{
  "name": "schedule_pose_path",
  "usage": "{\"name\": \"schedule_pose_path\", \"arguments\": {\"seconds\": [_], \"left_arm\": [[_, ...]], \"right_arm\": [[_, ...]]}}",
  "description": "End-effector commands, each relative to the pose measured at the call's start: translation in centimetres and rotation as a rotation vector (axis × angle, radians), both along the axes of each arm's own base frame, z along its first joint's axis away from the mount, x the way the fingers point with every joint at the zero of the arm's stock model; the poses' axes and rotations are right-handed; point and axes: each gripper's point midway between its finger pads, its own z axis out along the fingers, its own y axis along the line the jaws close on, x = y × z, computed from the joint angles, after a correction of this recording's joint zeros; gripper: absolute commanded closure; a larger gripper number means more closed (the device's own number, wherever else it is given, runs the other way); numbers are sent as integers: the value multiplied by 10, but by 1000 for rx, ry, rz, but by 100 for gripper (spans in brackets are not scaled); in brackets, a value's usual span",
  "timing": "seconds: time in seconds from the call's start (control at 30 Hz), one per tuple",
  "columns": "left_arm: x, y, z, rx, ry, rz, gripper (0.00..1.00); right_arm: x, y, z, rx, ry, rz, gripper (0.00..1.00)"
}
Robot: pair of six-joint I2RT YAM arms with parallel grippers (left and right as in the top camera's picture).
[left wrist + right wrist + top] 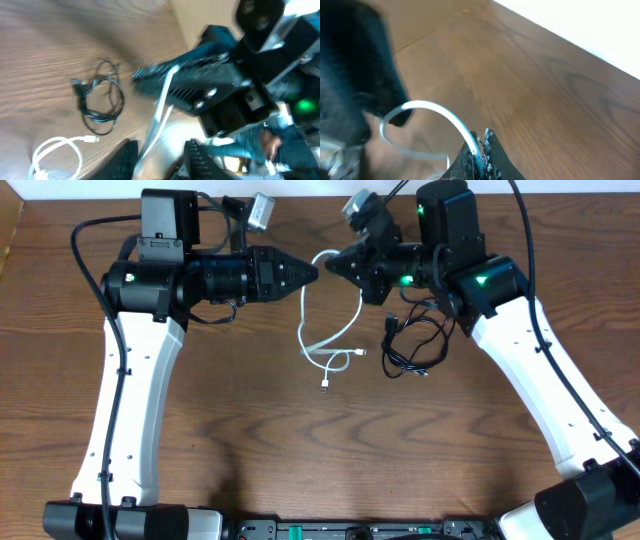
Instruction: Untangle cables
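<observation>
The white cable (pixel 304 330) hangs from the gripper tips down to the table, where its lower loop and plug ends lie. My right gripper (pixel 331 267) is shut on its upper part, and the pinch shows in the right wrist view (pixel 481 142), with the cord (pixel 436 108) arching away to the left. My left gripper (pixel 312 273) faces it tip to tip. In the left wrist view its fingers (pixel 160 161) stand apart with the white cable (pixel 161 102) running between them. The black cable (pixel 414 348) lies apart in a loose bundle on the table, also seen in the left wrist view (pixel 102 106).
The wooden table (pixel 240 430) has a white strip along its far edge. The right arm's body (pixel 480 280) hangs over the black cable's upper part. The arm bases stand at the front edge.
</observation>
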Motion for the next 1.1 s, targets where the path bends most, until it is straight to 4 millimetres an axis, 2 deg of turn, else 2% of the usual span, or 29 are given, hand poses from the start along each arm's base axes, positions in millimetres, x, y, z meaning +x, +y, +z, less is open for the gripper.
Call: {"name": "schedule_pose_path", "arguments": {"seconds": [0.0,0.03,0.1,0.17,0.2,0.3,0.33,0.37,0.4,0.43,0.5,0.53,0.57,0.67,0.7,0.73,0.77,0.8,0.83,0.87,0.97,1.0,1.07], "left_arm": [[17,15,-10,113,-30,101,43],[19,17,-12,129,-31,115,36],[22,21,-16,156,-30,138,32],[23,22,-16,161,-31,142,27],[27,28,-21,198,-34,176,25],[32,34,-25,237,-37,210,24],[32,34,-25,237,-37,210,24],[33,36,-26,244,-37,216,24],[34,37,-27,251,-37,222,23],[34,37,-27,251,-38,222,23],[34,37,-27,251,-39,223,23],[34,37,-27,254,-39,224,23],[34,37,-27,253,-42,225,23],[35,37,-27,253,-42,225,23],[35,37,-27,253,-42,225,23],[34,37,-27,253,-42,225,23],[34,37,-27,253,-42,225,23],[34,37,-27,254,-42,224,23],[35,37,-28,255,-42,222,23],[38,36,-32,257,-33,220,22],[43,31,-48,265,7,202,23],[46,25,-57,270,27,186,23],[51,10,-85,311,70,149,23]], "right_arm": [[32,-29,17,43,7,-214,99],[38,-38,29,76,-4,-259,99],[63,-90,77,184,-88,-472,99],[76,-134,110,294,-131,-593,99],[86,-174,131,378,-155,-685,99],[99,-244,139,443,-171,-835,99],[101,-257,137,437,-170,-865,99],[106,-288,126,419,-156,-952,99],[112,-329,106,380,-125,-1102,99],[117,-361,88,343,-111,-1235,99],[126,-400,61,293,-96,-1386,99],[134,-423,40,259,-87,-1475,99],[145,-448,10,216,-73,-1567,99],[159,-507,-60,112,-70,-1791,99],[162,-519,-81,88,-51,-1822,99],[162,-531,-113,59,11,-1829,97],[163,-530,-120,63,36,-1807,95],[164,-530,-125,76,61,-1775,72],[167,-528,-123,94,75,-1699,1],[166,-523,-115,86,86,-1613,1],[141,-513,-99,60,199,-1574,1],[126,-499,-87,36,252,-1538,1],[100,-470,-75,11,340,-1450,1]]}}
